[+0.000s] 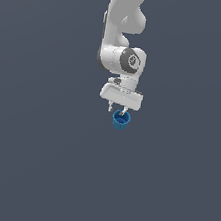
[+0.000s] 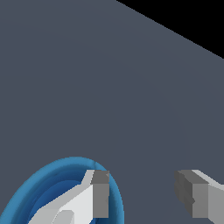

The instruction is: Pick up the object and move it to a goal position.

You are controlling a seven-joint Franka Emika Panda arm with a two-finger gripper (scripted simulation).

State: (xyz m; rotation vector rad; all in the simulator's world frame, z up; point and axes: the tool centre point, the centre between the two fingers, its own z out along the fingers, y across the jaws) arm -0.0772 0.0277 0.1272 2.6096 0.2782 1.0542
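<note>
Arm: white, jointed robot arm point(image 1: 123, 38) reaching straight down from the top of the exterior view, wrist tilted slightly.

Gripper: white two-fingered gripper point(image 1: 118, 110) spread apart, clasping nothing; gap between the grey pads point(image 2: 100, 192) wide in the wrist view.

Object: small blue ribbed cup-like cylinder with hollow top point(image 1: 121, 120), standing on the bench directly under the gripper, near the middle of the exterior view.

Bench: flat, plain slate-grey bench point(image 1: 33, 161) filling both views.

Likely reason for the pose: fingers lowered around the cup's rim, seemingly to pinch its wall; one finger appears to sit over or inside the hollow, the other outside and apart from the cup.

Stage of task: judged as just before the grasp; cup not lifted.

Hidden or unclear: goal position not marked anywhere in view. Most of the cup cut off at the edge of the wrist view. Contact between the near finger and the rim impossible to confirm. Fingertips tiny in the exterior view and partly overlapping the cup. Black wedge at one corner of the wrist view, beyond the bench edge.
</note>
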